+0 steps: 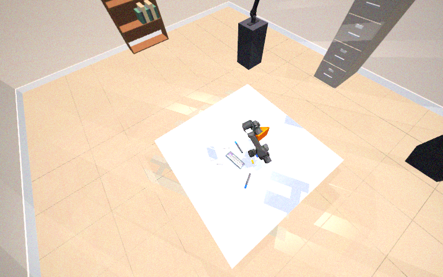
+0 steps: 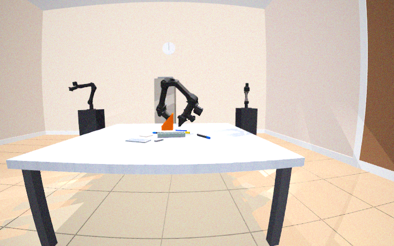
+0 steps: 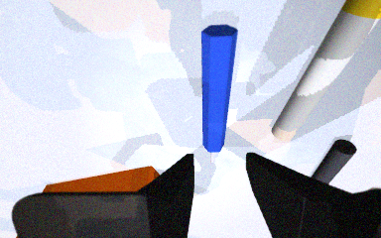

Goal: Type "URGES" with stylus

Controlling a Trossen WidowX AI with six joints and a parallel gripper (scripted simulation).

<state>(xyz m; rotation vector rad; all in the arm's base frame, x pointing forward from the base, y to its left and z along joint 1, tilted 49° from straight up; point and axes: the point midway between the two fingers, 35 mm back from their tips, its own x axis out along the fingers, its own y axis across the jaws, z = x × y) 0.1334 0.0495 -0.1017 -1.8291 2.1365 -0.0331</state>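
The keyboard (image 1: pixel 235 160) (image 2: pixel 171 135) lies on the white desk, with its letters too small to read here. The blue six-sided stylus (image 3: pixel 215 89) (image 2: pixel 180 130) (image 1: pixel 256 156) lies on the desk, partly covered by the arm in the top view. My gripper (image 3: pixel 219 160) (image 2: pixel 179 125) is open and empty, its fingers moderately apart. In the wrist view the stylus lies just beyond the fingertips, its near end in line with the gap between them. The gripper is a little above the desk, behind the keyboard as seen from the exterior view.
An orange wedge (image 1: pixel 262 133) (image 2: pixel 168 124) (image 3: pixel 109 180) stands beside the arm's base. A yellow-tipped white marker (image 3: pixel 322 74) (image 1: pixel 252 161) lies right of the stylus in the wrist view. Black pens (image 1: pixel 239 148) (image 1: pixel 247 180) lie near the keyboard. A flat pad (image 2: pixel 138 140) and a small grey block (image 2: pixel 158 140) lie forward.
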